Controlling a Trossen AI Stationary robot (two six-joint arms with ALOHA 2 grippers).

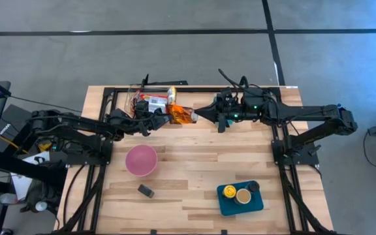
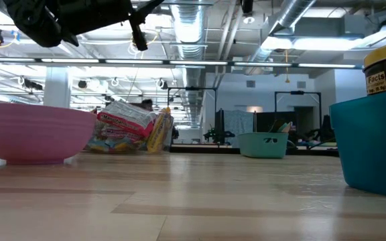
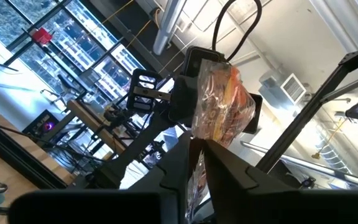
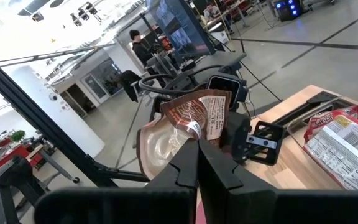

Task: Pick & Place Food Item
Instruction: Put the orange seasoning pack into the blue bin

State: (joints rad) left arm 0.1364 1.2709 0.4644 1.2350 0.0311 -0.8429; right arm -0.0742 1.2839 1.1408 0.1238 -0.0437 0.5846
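Gripping snack bag (image 1: 183, 115), both grippers

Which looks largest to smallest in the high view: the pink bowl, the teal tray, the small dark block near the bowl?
1. teal tray
2. pink bowl, clearly smaller
3. small dark block, clearly smallest

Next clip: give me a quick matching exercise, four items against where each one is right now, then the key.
Items:
1. snack bag
2. pink bowl
3. teal tray
4. noodle packs

Places:
A. near right of table, holding jars
B. far edge, left of middle
C. gripped between both end effectors, left and right
D. near the table's middle, left side

Pairs: 1-C, 2-D, 3-A, 4-B
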